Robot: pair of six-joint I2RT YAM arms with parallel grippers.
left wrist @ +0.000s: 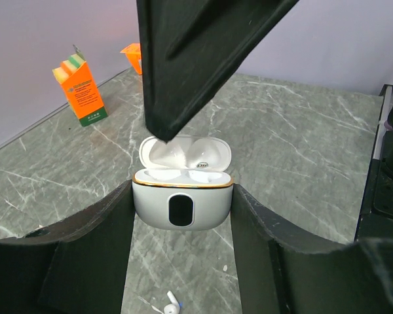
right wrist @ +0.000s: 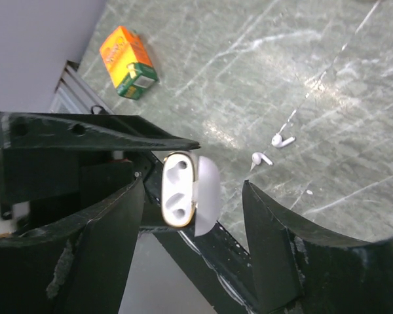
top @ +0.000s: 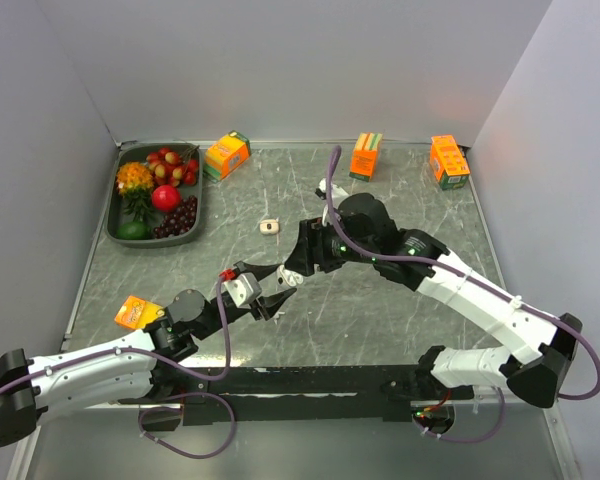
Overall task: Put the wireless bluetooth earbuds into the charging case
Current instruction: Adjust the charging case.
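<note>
Above the counter (top: 400, 200), your left hand (top: 272, 300) clamped the charging case (left wrist: 182, 199) by its sides, lid open and raised off the surface. Your right hand (top: 290, 277) stood wide, fingers either side of the case, gripping nothing. Two wireless bluetooth earbuds (right wrist: 283, 140) lay loose on the counter, close together.

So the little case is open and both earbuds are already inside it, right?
No. The charging case is open, but its slots are empty. Both earbuds lie on the table, as the right wrist view shows.
</note>
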